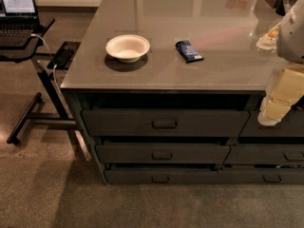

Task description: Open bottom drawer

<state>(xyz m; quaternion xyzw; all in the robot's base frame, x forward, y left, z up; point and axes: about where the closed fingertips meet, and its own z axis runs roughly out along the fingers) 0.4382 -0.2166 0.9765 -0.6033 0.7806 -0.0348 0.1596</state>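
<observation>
The bottom drawer (160, 175) is the slim dark grey front at the foot of the left three-drawer stack. It has a small loop handle (160, 179) at its centre and sits level with the fronts around it. Two taller drawers (164, 123) (162, 153) lie above it. My gripper (270, 114), cream-coloured on a white arm (293, 32), hangs at the right edge. It is in front of the right stack's top drawer, well above and to the right of the bottom drawer's handle, and holds nothing that I can see.
A white bowl (127, 47) and a blue packet (189, 51) lie on the grey countertop (190, 13). A second drawer stack (270, 175) stands on the right. A laptop (16, 8) sits on a black stand (35, 110) to the left, over speckled floor.
</observation>
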